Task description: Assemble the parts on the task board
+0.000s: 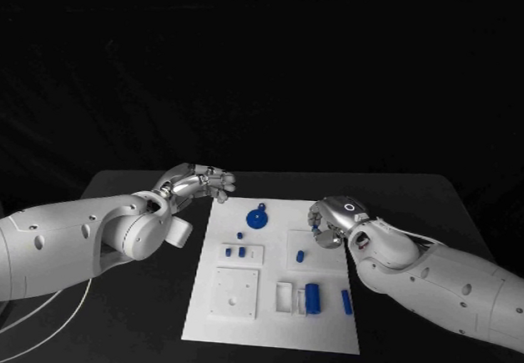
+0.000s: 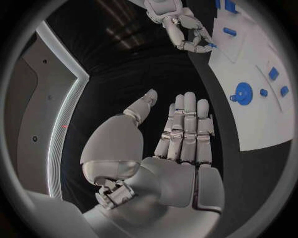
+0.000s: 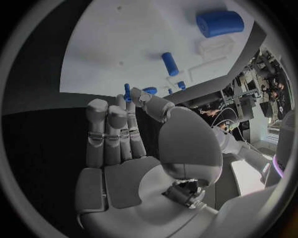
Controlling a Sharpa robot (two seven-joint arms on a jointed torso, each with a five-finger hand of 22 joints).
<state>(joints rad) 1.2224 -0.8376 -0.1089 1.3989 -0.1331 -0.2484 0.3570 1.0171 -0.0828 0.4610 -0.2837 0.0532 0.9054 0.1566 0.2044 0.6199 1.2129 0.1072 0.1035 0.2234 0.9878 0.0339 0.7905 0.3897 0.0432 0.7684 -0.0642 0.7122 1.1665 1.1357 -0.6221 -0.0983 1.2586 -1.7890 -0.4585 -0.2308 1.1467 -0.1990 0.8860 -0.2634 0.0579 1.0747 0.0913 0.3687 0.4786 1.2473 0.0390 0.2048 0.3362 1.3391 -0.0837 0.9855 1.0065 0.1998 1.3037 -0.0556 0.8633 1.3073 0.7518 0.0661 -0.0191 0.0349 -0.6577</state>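
While the white task board (image 1: 272,316) lies in the middle of the black table (image 1: 418,201), the left hand (image 1: 198,181) hangs above the table just off the board's far left corner, fingers straight and close together, holding nothing. The right hand (image 1: 328,224) sits over the board's far right edge and pinches a small blue peg (image 3: 127,92) between thumb and fingertip. A round blue disc (image 1: 257,219), a large blue cylinder (image 1: 313,297) and smaller blue pieces (image 1: 240,252) rest on the board.
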